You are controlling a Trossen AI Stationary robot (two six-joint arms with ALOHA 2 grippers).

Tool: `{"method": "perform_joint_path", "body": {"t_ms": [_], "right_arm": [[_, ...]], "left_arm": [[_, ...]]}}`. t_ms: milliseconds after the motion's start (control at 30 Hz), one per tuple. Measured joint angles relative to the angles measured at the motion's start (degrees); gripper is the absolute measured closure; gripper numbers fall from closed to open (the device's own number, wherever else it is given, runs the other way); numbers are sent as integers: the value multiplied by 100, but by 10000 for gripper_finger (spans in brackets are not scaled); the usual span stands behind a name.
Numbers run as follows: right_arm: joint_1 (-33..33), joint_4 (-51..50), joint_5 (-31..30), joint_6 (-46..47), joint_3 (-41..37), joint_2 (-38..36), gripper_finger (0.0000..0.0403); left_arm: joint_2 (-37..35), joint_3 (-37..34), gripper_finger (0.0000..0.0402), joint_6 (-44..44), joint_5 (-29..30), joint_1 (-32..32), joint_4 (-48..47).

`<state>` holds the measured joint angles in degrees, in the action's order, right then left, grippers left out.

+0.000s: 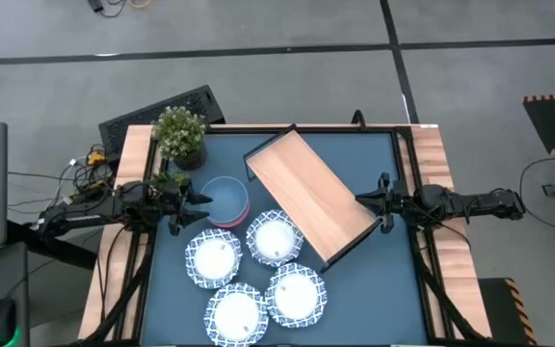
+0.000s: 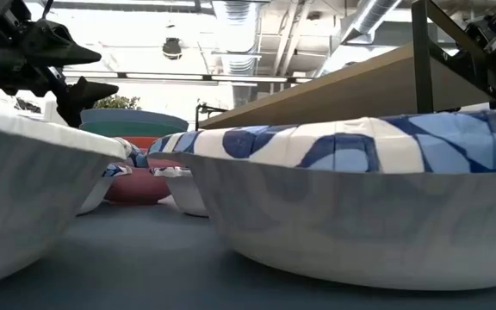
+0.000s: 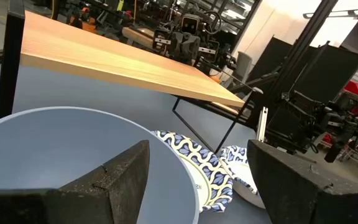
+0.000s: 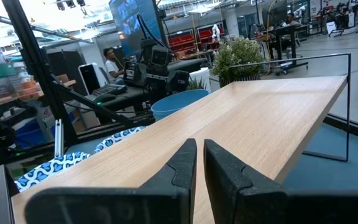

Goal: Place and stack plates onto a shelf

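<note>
Four plates with blue-and-white patterned rims lie flat on the blue table mat. The shelf, a light wooden board on a thin black frame, stands slantwise at the table's middle. My left gripper is open and empty, hovering above the near-left rim of the blue bowl; it also shows in the high view. My right gripper is shut and empty, just above the shelf's right edge.
The blue bowl tops a stack of coloured bowls left of the shelf. A potted plant stands at the far left corner. Wooden table edges run along both sides. Bare mat lies to the right of the plates.
</note>
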<state>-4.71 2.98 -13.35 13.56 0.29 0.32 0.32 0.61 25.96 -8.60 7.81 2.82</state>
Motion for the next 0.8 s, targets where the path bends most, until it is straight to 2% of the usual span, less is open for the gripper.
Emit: {"method": "perform_joint_path", "body": {"t_ms": [300, 500, 667, 767, 800], "right_arm": [[-1, 2, -1, -2, 0, -2, 345], [-2, 2, -3, -69, 0, -2, 345], [37, 2, -9, -1384, -1, 0, 345], [37, 2, -9, -1673, -2, 0, 345], [35, 2, -9, -1685, 0, -2, 345]], "left_arm": [[1, 1, 148, 0, 5, 0, 16], [1, -1, 148, 224, 288, -2, -47], [1, 0, 148, 245, 459, -2, -18], [1, 1, 148, 348, 776, -2, -11], [1, 1, 148, 621, 870, -2, 46]]}}
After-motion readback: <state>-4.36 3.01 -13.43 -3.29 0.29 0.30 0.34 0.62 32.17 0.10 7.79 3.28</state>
